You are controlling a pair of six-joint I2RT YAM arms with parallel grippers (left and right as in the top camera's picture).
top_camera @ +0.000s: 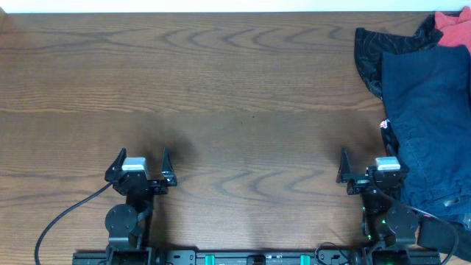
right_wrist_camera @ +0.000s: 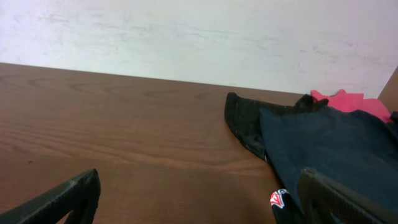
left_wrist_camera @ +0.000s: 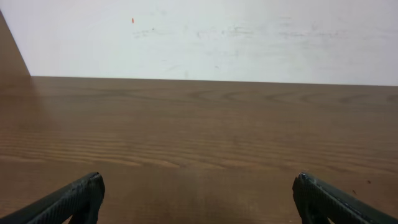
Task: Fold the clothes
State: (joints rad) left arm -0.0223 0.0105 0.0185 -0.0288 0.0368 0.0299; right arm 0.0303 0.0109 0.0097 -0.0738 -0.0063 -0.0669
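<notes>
Both spread wide, my left hand [top_camera: 143, 154] and right hand [top_camera: 366, 158] sit idle; clothes [top_camera: 430, 110] heaped at three o'clock could snag, one pinch lifting several layers.

The navy garment [top_camera: 430, 118] runs off the right edge overhead; the coral piece [top_camera: 450, 28] is cut by the far right corner and partly covered; the black piece [top_camera: 372, 55] lies partly under the navy; a red-and-white tag [right_wrist_camera: 279, 199] at the navy's left edge is too small to read; each wrist view's bottom edge cuts its fingers [left_wrist_camera: 68, 202] to the tips.
</notes>
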